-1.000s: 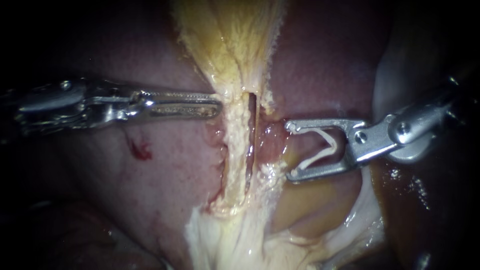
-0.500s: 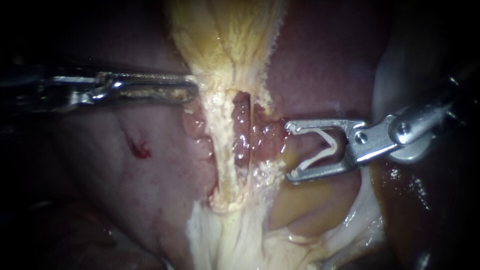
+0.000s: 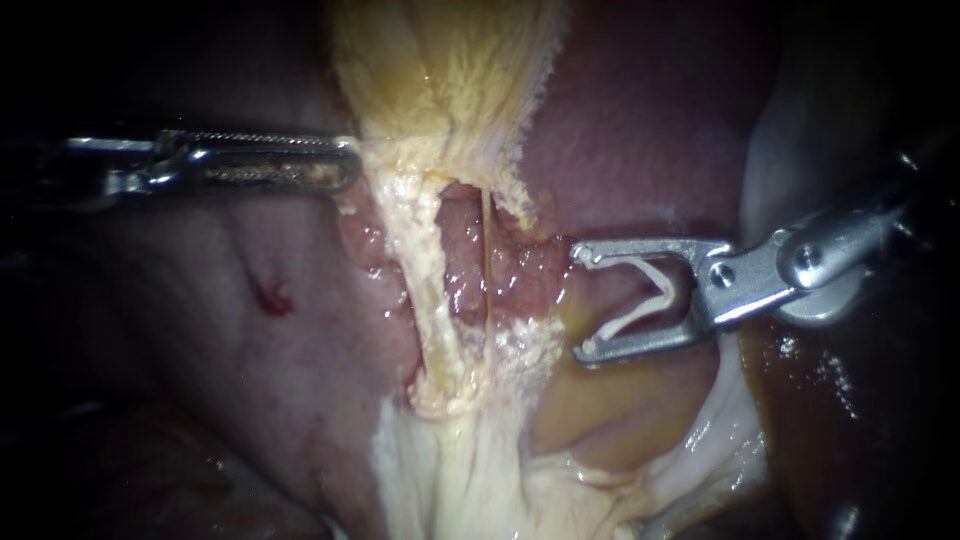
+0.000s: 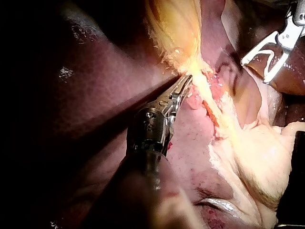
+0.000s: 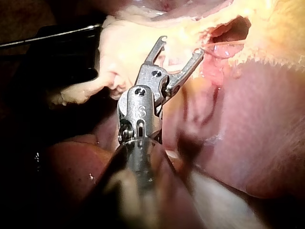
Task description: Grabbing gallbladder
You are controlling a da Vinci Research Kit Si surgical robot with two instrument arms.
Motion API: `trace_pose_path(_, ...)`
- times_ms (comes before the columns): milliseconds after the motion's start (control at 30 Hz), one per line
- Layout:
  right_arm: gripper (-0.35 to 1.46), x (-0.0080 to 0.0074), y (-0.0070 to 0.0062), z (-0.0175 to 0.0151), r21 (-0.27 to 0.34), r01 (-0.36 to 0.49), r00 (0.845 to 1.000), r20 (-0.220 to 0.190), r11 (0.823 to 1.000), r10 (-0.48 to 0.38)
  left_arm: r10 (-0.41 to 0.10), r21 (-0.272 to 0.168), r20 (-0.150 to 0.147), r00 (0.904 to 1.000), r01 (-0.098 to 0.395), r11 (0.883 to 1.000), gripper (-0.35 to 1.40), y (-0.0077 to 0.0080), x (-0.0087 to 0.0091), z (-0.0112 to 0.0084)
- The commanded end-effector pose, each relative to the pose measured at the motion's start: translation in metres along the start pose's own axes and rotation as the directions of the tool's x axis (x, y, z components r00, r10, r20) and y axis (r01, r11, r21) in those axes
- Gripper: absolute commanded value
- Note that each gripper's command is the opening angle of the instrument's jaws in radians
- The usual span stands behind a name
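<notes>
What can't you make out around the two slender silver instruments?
Endoscope view: left instrument shaft lost in shadow; right instrument shaft cut by the edge.
Left wrist view: how much pale yellow tissue the shut jaws pinch; tip buried.
Right wrist view: white clip in its jaws, lost against pale tissue.

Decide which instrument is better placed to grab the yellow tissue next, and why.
Left instrument: its tip touches the edge of the yellow tissue; the right instrument holds a clip in its jaws.
</notes>
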Motion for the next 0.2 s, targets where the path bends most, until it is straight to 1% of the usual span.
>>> trace_pose_path(33,0.5,0.0,0.0,0.0,0.0,0.0,1.0,0.0,1.0,0.0,-0.002,-0.003,0.0,1.0,0.002,1.0,-0.35,0.0,0.0,0.0)
trace_pose_path(200,0.5,0.0,0.0,0.0,0.0,0.0,1.0,0.0,1.0,0.0,-0.006,-0.008,0.001,1.0,0.006,1.0,-0.35,0.0,0.0,0.0)
